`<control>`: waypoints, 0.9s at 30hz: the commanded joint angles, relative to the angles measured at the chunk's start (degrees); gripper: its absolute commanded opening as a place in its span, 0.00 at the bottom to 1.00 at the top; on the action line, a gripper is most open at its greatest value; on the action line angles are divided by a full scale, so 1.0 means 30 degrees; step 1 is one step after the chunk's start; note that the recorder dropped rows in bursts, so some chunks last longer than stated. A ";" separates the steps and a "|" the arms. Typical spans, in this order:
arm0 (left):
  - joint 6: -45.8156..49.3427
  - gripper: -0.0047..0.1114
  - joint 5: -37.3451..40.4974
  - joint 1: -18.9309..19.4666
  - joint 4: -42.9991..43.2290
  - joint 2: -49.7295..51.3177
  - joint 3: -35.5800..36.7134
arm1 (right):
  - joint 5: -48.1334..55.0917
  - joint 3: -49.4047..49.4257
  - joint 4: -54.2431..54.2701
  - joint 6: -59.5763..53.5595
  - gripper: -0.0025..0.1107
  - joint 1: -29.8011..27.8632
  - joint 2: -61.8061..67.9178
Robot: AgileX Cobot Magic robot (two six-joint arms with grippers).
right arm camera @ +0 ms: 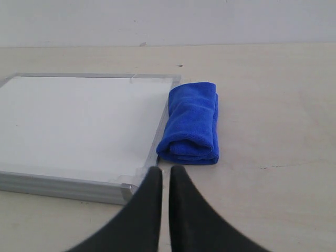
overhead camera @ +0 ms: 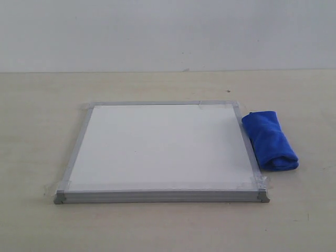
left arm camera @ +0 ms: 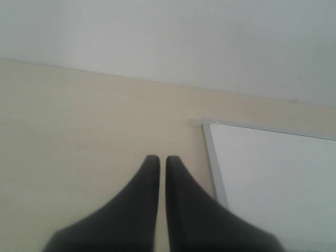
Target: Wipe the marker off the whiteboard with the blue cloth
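Observation:
The whiteboard (overhead camera: pixel 160 149) lies flat in the middle of the table, grey-framed, with clear tape at its corners. Its white face shows no marker line in any view. The blue cloth (overhead camera: pixel 270 139) lies folded on the table, touching the board's right edge. In the right wrist view the blue cloth (right arm camera: pixel 191 122) sits just beyond my right gripper (right arm camera: pixel 165 169), which is shut with nothing in it, near the whiteboard's (right arm camera: pixel 79 123) corner. My left gripper (left arm camera: pixel 159 158) is shut and empty over bare table beside the whiteboard's (left arm camera: pixel 273 184) corner. Neither gripper shows in the exterior view.
A pale beige table (overhead camera: pixel 42 131) carries everything, and a plain white wall (overhead camera: pixel 168 31) stands behind it. A few small dark specks dot the table (right arm camera: pixel 294 173) to the right of the cloth.

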 commanded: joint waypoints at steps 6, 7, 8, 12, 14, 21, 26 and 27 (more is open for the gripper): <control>-0.2378 0.08 -0.1270 -0.0143 -0.0292 -0.0059 0.0076 | -0.0217 -0.0020 -0.0020 0.0043 0.03 -0.0042 -0.0082; -0.2773 0.08 -0.1270 -0.0143 -0.0292 -0.0059 0.0076 | -0.0217 -0.0020 -0.0020 0.0043 0.03 -0.0042 -0.0082; -0.3085 0.08 -0.1270 -0.0143 -0.0292 -0.0059 0.0076 | -0.0217 -0.0020 -0.0020 0.0043 0.03 -0.0042 -0.0082; -0.2512 0.08 -0.1430 -0.0143 -0.1854 -0.0059 0.0076 | -0.0217 -0.0020 -0.0020 0.0043 0.03 -0.0042 -0.0082; -0.1260 0.08 -0.1519 -0.0143 -0.2501 -0.0059 0.0076 | -0.0217 -0.0020 -0.0020 0.0043 0.03 -0.0042 -0.0082; 0.2623 0.08 -0.0587 -0.0143 -0.2844 -0.0059 0.0076 | -0.0217 -0.0020 -0.0020 0.0043 0.03 -0.0042 -0.0082; 0.3704 0.08 0.0432 -0.0143 -0.3311 -0.0059 0.0076 | -0.0217 -0.0020 -0.0020 0.0043 0.03 -0.0042 -0.0082; 0.3704 0.08 0.0432 -0.0143 -0.3311 -0.0059 0.0076 | -0.0217 -0.0020 -0.0020 0.0043 0.03 -0.0042 -0.0082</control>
